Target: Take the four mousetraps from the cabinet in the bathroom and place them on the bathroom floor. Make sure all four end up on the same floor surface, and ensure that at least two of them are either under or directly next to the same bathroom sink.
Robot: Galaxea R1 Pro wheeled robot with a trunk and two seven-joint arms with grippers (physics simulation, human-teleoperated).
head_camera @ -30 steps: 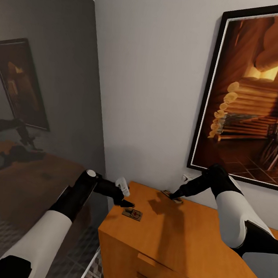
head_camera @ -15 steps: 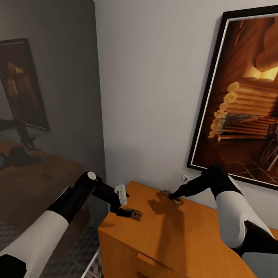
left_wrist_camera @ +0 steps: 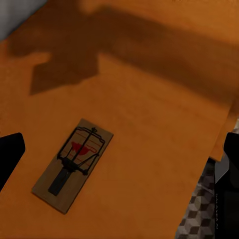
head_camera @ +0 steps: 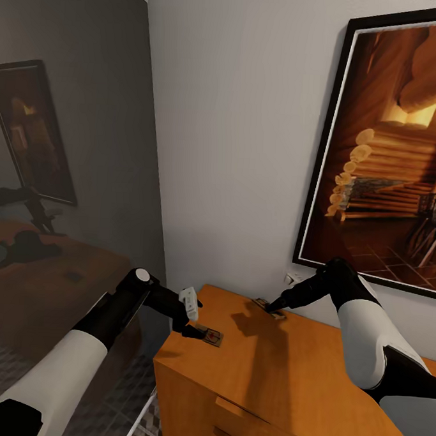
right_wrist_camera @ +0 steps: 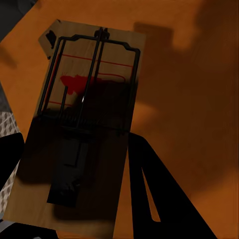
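Two mousetraps are on or above the orange-brown cabinet (head_camera: 299, 376). One mousetrap (head_camera: 209, 336) (left_wrist_camera: 74, 164) rests flat near the cabinet's front left corner. My left gripper (head_camera: 191, 330) (left_wrist_camera: 119, 159) hovers low just left of it, open, with its fingers (left_wrist_camera: 10, 154) spread far wider than the trap. The other mousetrap (head_camera: 264, 306) (right_wrist_camera: 84, 109) is held up near the wall. My right gripper (head_camera: 274, 305) (right_wrist_camera: 74, 174) holds it above the cabinet, with dark fingers (right_wrist_camera: 149, 189) pressed against both long edges. Other mousetraps and the bathroom sink are out of view.
A large framed painting (head_camera: 394, 157) hangs on the white wall behind the cabinet, with a small wall socket (head_camera: 293, 277) below it. Cube-patterned floor tiles (head_camera: 126, 392) (left_wrist_camera: 199, 219) show past the cabinet's left edge. A dark glass panel (head_camera: 54, 171) stands at the left.
My left gripper has dropped a little and drawn back toward the cabinet's left edge, ending beside the near mousetrap. The right arm and both traps have stayed put.
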